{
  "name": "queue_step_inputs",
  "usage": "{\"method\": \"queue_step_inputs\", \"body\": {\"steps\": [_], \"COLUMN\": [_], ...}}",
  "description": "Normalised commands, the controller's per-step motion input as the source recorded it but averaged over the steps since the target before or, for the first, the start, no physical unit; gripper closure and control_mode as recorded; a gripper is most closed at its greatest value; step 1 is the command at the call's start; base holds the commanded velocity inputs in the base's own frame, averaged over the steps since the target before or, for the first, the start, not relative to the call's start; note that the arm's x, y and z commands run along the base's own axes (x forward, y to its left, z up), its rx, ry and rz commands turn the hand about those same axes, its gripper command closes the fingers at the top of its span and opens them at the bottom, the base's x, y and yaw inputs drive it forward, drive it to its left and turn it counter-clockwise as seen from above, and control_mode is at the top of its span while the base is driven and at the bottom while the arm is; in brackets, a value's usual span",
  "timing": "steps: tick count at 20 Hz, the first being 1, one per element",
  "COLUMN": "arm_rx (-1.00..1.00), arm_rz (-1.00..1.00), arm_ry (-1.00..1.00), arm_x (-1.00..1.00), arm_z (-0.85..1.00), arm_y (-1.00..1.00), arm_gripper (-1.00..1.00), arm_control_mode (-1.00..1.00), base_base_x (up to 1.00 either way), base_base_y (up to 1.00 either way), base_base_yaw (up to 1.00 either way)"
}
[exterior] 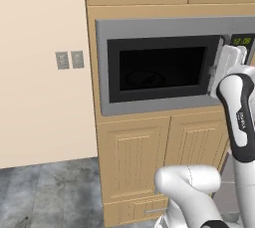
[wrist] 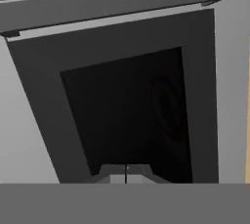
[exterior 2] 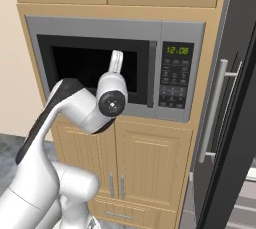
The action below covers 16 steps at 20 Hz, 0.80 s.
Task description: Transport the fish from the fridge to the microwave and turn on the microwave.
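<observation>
I am holding the tool (wrist: 126,175), its fingers pressed together and empty, in front of the microwave (exterior 2: 90,28) door, whose window looks dark. The fish isn't showing; I cannot tell whether it is inside. Right of the microwave, the fridge (exterior 2: 235,98) is shut. Next, I judge, comes pressing the keypad (exterior 2: 174,84) squarely with a fingertip.

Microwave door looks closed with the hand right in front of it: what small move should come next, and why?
Probably slide the shut gripper sideways to the keypad and press start. The microwave door sits flush, the fingertips meet with nothing between them, and they face the dark window rather than the buttons beside it. The clock glows green.
</observation>
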Motion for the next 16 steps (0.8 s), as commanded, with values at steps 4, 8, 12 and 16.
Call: {"method": "queue_step_inputs", "body": {"steps": [4, 8, 12, 16], "arm_rx": [0.12, 0.09, 0.01, 0.0], "arm_rz": [0.0, 0.0, 0.0, -0.01], "arm_ry": [0.0, 0.0, 0.0, 0.0], "arm_x": [0.0, -0.1, -0.24, -0.24], "arm_z": [0.0, 0.0, 0.0, 0.0], "arm_y": [-0.26, -0.22, -0.15, -0.2], "arm_gripper": [1.0, 1.0, 1.0, 1.0], "arm_control_mode": [-1.0, -1.0, -1.0, -1.0], "base_base_x": [0.0, 0.0, 0.0, 0.0], "base_base_y": [0.0, 0.0, 0.0, 0.0], "base_base_yaw": [0.0, 0.0, 0.0, 0.0]}}
